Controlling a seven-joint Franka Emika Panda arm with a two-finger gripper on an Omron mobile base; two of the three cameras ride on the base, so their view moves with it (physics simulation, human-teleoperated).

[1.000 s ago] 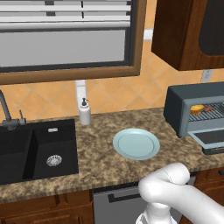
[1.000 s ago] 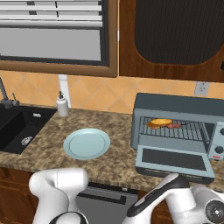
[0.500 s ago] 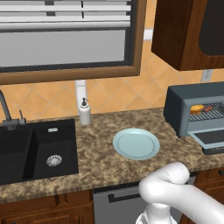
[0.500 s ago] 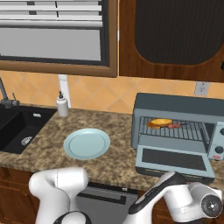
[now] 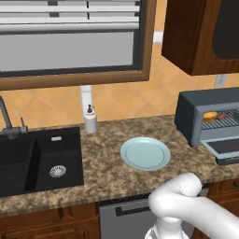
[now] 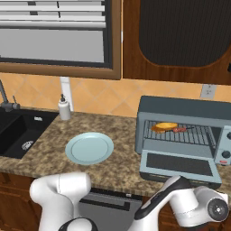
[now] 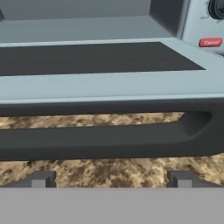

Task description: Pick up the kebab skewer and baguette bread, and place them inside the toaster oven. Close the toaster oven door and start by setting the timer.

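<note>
**Inspector:** Granite worktop (image 5: 107, 163) under a window, left base view: black sink (image 5: 37, 158), soap bottle (image 5: 90, 119), pale blue plate (image 5: 145, 153) bare. At the right edge stands the toaster oven (image 5: 207, 119), its front dropped open, something orange on the rack.

**Clerk:** And from the right base view?

**Inspector:** Clearer. The baguette bread (image 6: 164, 127) and the kebab skewer (image 6: 181, 130) both lie on the wire rack inside, touching or nearly so. The toaster oven door (image 6: 179, 165) hangs flat over the worktop. Loading looks done; closing the door and setting the timer remain, in my judgement.

**Clerk:** Hand view?

**Inspector:** The door's dark bar handle (image 7: 109, 142) runs across just ahead of the claw (image 7: 109, 179), whose tips stand wide apart, holding nothing and not touching the bar. A dial (image 7: 217, 8) shows at the top right.

**Clerk:** Any writing?

**Inspector:** One red tag (image 7: 210, 42) beneath the dial; it seems to read "Cancel", though blurred. No brand marks legible.
</note>
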